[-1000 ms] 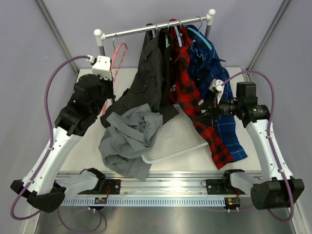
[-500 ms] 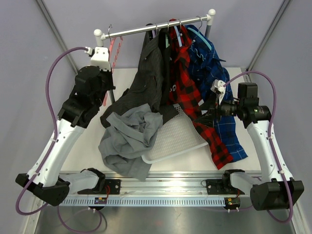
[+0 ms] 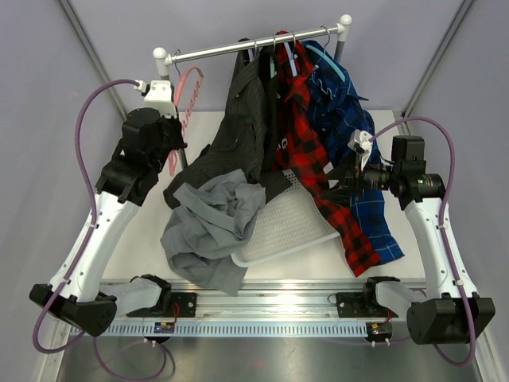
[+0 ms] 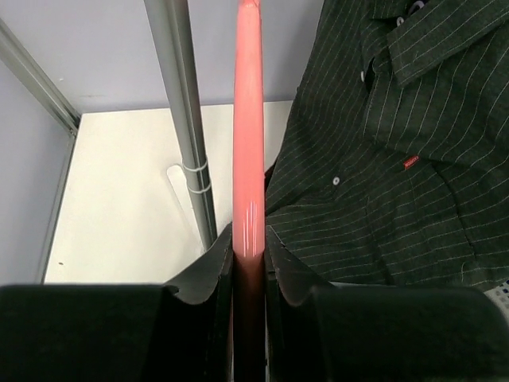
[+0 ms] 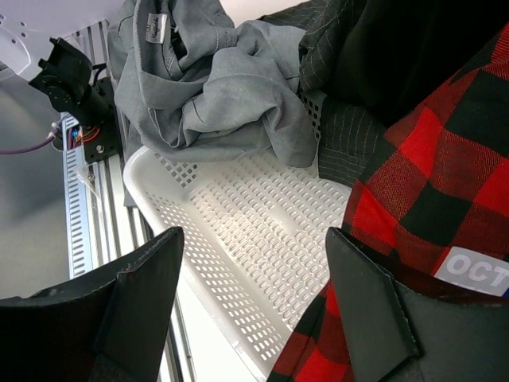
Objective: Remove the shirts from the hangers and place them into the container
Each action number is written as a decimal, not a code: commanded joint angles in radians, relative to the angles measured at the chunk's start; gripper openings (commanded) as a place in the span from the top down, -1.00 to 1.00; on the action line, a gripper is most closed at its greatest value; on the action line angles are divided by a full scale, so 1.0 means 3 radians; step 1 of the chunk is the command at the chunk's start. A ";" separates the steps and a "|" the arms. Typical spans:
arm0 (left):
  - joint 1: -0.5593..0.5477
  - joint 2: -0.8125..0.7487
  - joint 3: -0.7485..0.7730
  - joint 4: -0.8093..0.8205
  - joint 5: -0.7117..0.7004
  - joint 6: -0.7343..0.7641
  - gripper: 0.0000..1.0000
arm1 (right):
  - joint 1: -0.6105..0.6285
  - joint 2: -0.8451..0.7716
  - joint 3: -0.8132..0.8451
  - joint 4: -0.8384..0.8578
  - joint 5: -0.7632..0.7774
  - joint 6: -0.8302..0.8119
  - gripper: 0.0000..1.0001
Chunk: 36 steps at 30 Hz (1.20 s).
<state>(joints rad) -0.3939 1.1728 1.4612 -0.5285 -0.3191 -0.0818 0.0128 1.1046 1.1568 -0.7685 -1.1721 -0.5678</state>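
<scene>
Your left gripper (image 4: 248, 239) was clamped tight on the pink hanger (image 4: 248, 119), which stood upright between its jaws with nothing on it, just beside the rail's grey post (image 4: 184, 119). Your right gripper (image 5: 254, 235) was spread wide and held nothing. The white basket (image 3: 290, 227) lay below its gap, and the red plaid shirt (image 3: 306, 151) was just beside one finger.

The grey shirt (image 3: 211, 219) was heaped over the basket's left rim and spilled onto the table (image 3: 143, 231). Farther back, the dark striped shirt (image 3: 238, 135), the red plaid and the blue plaid shirt (image 3: 342, 111) hung from the rail (image 3: 254, 48), their tails trailing down to the pale tabletop. Plain lilac walls (image 3: 398, 40) closed in the space.
</scene>
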 commanded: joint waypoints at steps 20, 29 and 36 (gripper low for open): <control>0.0219 -0.1367 -0.0769 -0.0298 0.0935 -0.0632 -0.96 | -0.0222 -0.0041 -0.0057 0.0025 -0.0143 -0.0112 -0.61; 0.0219 -0.2181 -0.1909 -0.0540 0.1523 -0.1879 -0.98 | -0.0283 0.0035 -0.0067 0.0051 -0.0117 -0.0096 -0.61; 0.0219 -0.2319 -0.2447 -0.0416 0.1723 -0.2075 -0.98 | -0.0405 0.0041 -0.0098 0.0087 -0.0158 -0.0076 -0.61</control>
<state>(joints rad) -0.3325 0.4904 0.7383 -0.7055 0.1284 -0.6575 -0.0944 1.1145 1.1297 -0.7673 -1.1912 -0.5827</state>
